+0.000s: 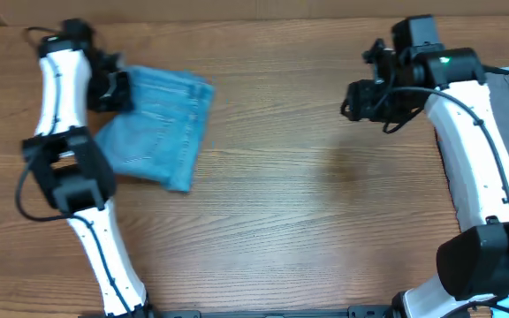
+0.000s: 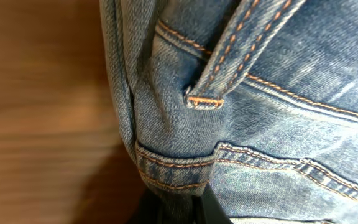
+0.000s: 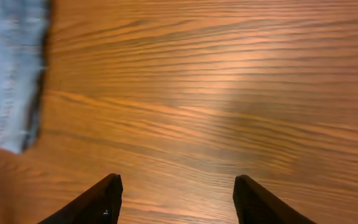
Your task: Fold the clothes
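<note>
One wooden counter [image 1: 325,194] carries the folded jeans [image 1: 162,124], upper left of the overhead frame. Denim looks soft but weighty, likely to sag; thick seamed edges suit gripping. At their left edge the left gripper [image 1: 111,88] is clamped on them; the right gripper [image 3: 176,186] hangs open over wood.

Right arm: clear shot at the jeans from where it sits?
Probably yes. Only bare table lies between the open right gripper and the jeans; nothing blocks the path. The left gripper is shut on their far edge, and it is a long stretch across.
</note>
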Motion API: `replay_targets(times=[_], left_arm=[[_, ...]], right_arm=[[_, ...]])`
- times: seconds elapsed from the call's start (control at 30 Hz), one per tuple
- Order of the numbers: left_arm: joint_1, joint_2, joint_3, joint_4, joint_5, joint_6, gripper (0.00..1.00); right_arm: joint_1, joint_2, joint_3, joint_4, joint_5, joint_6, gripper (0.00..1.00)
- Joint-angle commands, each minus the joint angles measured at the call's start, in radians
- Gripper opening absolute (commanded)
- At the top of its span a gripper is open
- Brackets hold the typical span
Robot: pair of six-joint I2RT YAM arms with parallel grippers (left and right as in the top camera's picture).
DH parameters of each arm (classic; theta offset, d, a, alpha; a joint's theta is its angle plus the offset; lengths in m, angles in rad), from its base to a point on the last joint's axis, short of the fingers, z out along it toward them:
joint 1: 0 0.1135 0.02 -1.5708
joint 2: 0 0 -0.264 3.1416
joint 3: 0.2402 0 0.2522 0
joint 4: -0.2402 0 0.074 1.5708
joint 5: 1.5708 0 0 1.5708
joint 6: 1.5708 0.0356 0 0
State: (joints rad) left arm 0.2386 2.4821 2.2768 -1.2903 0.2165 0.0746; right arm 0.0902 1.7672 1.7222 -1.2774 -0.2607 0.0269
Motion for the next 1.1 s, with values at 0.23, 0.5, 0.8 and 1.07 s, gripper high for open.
replay_targets(times=[0.23,0.5,0.8,1.07], left_arm=[[0.302,0.007,0.03,0.322,-0.227,-0.007,0.04],[0.289,0.002,0.042,0.402,-0.224,-0.011,0.93],[0.171,-0.198,0.281,0.116,-0.073,-0.148,1.0],[-0.214,-0.358,0.281,-0.071,-0.236,-0.111,1.0]], right_arm=[[-0.114,-0.005,0.014,0.019,0.008,0.004,0.64],[-0.114,-0.005,0.014,0.036,0.005,0.011,0.64],[-0.114,-0.005,0.014,0.178,0.032,0.011,1.0],[-0.125,-0.006,0.014,0.255,0.036,0.011,1.0]])
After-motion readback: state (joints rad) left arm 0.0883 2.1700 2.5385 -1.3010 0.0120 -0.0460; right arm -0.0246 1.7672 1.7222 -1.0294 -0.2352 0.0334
